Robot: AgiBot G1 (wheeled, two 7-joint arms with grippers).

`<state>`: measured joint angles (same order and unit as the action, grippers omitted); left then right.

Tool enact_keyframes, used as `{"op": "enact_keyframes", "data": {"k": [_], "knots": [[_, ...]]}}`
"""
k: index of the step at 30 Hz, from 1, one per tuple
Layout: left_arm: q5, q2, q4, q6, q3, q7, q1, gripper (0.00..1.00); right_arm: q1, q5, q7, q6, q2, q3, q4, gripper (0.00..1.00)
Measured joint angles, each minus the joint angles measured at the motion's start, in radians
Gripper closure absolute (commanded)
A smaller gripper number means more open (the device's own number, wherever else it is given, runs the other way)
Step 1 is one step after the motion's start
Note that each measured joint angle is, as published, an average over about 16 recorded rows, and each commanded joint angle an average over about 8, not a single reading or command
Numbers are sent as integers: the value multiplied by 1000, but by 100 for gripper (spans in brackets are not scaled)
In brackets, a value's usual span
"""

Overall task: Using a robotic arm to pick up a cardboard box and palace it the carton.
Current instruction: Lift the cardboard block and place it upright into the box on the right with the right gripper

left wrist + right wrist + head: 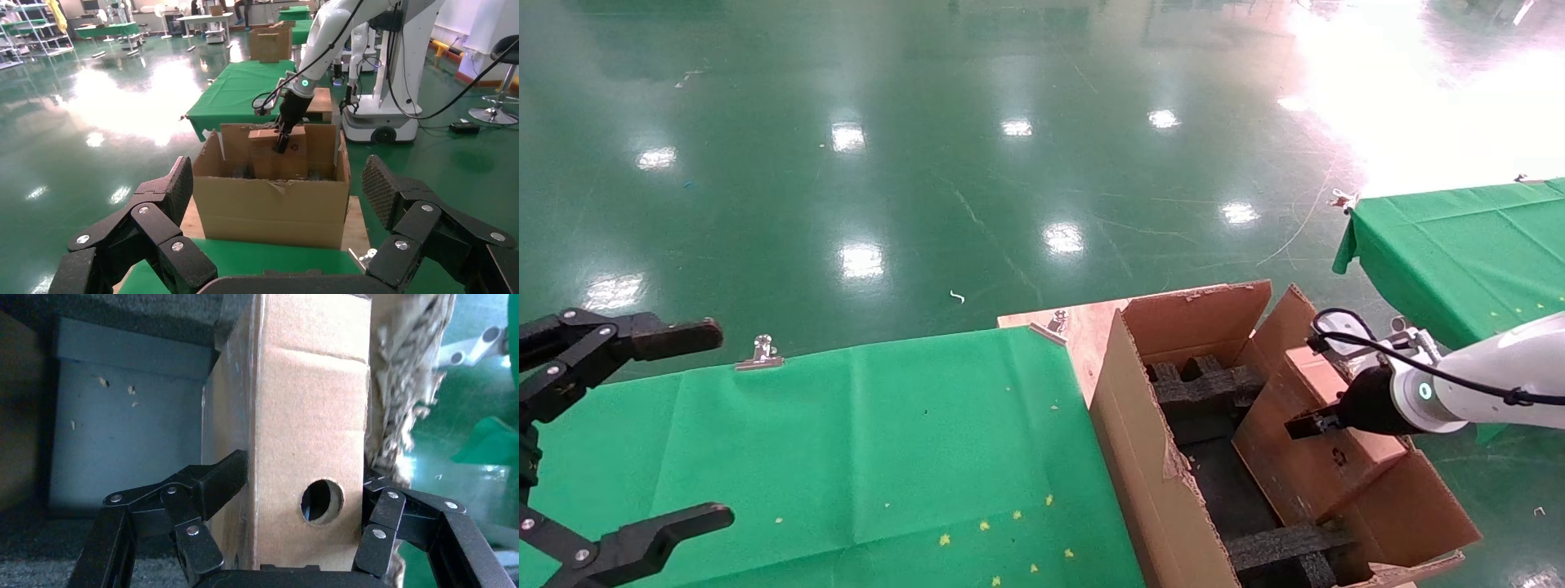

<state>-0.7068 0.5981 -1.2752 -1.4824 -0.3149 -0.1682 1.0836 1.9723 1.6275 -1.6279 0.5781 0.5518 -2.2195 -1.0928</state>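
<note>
While the left hand point(695, 425) sits parked at the lower left of the head view with its black fingers point(153, 211) spread wide over the green-covered desk point(887, 457), the robotic arm point(1483, 384) reaches in from the right edge of the frame. Its right hand point(306, 490) is clamped on the cardboard box point(1336, 441), one finger on each side of the box, just beside the small round hole point(322, 501) in its narrow face. The box hangs tilted inside the carton point(1140, 457), along the carton's right-hand side in the head view, above the black foam inserts point(1205, 388) at the bottom. The carton stands at the lower right of that frame, touching the right end of the desk, its torn flaps open. A metal clip point(761, 353) pins the cloth at the desk's far edge. Another green-covered desk point(1459, 253) stands at the right, on the glossy green floor point(928, 163).
</note>
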Motion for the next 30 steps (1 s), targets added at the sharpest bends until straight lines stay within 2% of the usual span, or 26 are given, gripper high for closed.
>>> {"op": "enact_keyframes", "data": {"k": [14,22,30], "knots": [[0,0,0,0,0,0,0,0,49,123,-90,38,10,-21,-36,100],[1,0,0,0,-1,0,0,0,1,163,-159,18,37,-34,-28,100],[1,0,0,0,-1,0,0,0,-69,149,-188,-26,67,-35,21,100]]}}
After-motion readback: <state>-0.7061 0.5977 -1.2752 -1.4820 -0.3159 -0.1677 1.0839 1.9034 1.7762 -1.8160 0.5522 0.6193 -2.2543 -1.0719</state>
